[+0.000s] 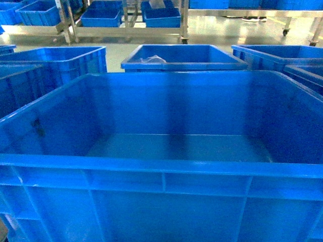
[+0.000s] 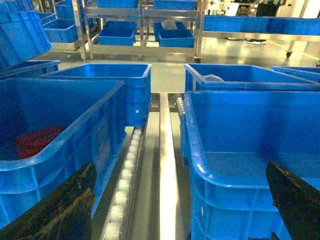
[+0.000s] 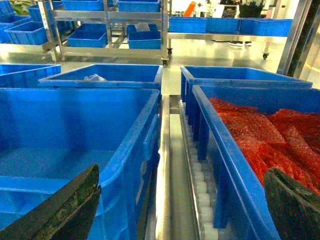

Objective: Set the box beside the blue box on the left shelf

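Roller conveyor tracks (image 2: 127,170) with a steel rail (image 2: 166,165) between them carry the blue crates. The box (image 1: 166,151) sits at 6 o'clock, another crate (image 1: 182,56) at 12, a red-filled crate (image 3: 250,150) at 3.

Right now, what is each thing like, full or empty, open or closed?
Big bright-blue plastic crate in front: upright, open top, empty.
Blue crate behind it: holds something pale and crumpled.
Blue crate on the right side: filled with red bagged goods.
Blue crate on the left side: something red lies at its bottom.
Left gripper: open, holding nothing.
Right gripper: open, holding nothing.
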Motion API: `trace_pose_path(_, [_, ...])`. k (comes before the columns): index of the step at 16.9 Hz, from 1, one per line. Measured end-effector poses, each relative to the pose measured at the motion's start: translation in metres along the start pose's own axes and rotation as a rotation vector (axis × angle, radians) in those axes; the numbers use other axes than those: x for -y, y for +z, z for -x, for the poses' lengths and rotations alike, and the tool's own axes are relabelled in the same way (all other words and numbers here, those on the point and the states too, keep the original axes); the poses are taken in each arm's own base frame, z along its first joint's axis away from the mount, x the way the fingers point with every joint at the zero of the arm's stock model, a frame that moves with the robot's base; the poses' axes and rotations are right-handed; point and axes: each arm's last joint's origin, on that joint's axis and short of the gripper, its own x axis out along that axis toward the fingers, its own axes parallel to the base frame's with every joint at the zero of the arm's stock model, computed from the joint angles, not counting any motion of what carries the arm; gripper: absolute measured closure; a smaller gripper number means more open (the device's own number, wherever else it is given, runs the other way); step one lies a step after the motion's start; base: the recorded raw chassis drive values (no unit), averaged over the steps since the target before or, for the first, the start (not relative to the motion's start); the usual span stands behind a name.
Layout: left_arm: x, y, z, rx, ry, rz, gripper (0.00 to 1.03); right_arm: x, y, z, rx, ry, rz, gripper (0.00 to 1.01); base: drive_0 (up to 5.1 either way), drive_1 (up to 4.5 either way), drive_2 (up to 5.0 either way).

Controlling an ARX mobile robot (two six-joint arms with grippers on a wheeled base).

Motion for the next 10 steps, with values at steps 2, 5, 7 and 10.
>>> trace_pose_path(2, [0.0, 0.0, 0.0, 0.0, 0.0, 0.0, 0.05, 0.0, 0.0, 0.0, 0.0, 0.0, 0.0, 0.03, 0.0, 0.0, 0.0])
trace_pose_path(5, [0.0, 0.0, 0.0, 0.0, 0.0, 0.0, 0.05, 0.0, 0.0, 0.0, 0.0, 0.0, 0.0, 0.03, 0.0, 0.0, 0.0])
trace_pose_path(7, [0.0, 0.0, 0.0, 0.0, 0.0, 0.0, 0.05, 0.0, 0.0, 0.0, 0.0, 0.0, 0.0, 0.03, 0.0, 0.0, 0.0])
trace_pose_path(10, [0.0, 0.0, 0.0, 0.0, 0.0, 0.0, 0.05, 0.0, 0.0, 0.0, 0.0, 0.0, 0.0, 0.03, 0.0, 0.0, 0.0])
